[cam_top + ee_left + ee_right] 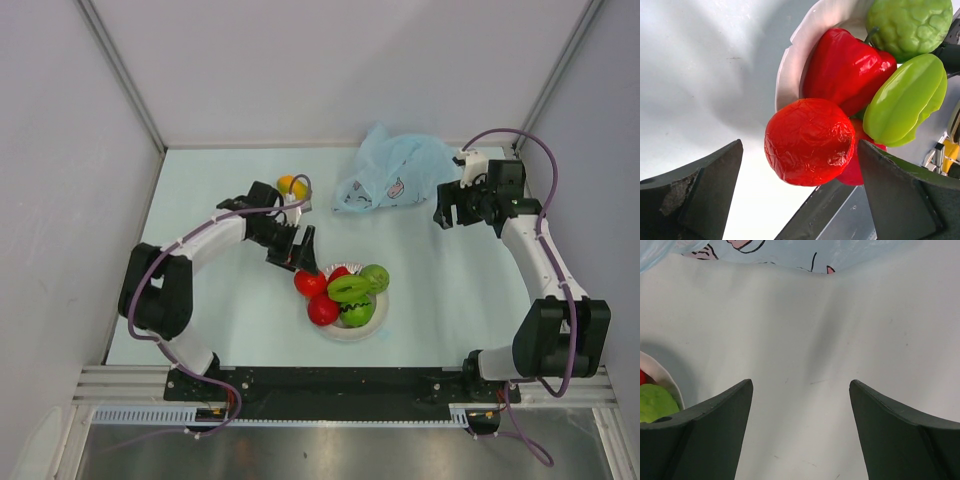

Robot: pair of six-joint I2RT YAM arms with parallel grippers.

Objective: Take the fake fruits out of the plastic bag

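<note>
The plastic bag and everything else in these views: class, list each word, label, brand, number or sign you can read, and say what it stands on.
None can be read.
The bag carries only a cartoon print in pink and dark lines; no letters are legible in any view.
The fruits and plate show no markings.

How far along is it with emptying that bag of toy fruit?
Done: red and green fruits heaped on the plate, an orange one on the table. In hand: nothing; the left gripper hangs open over a red fruit, the right gripper open near the bag. Left: unclear, the crumpled bag hides its contents.
</note>
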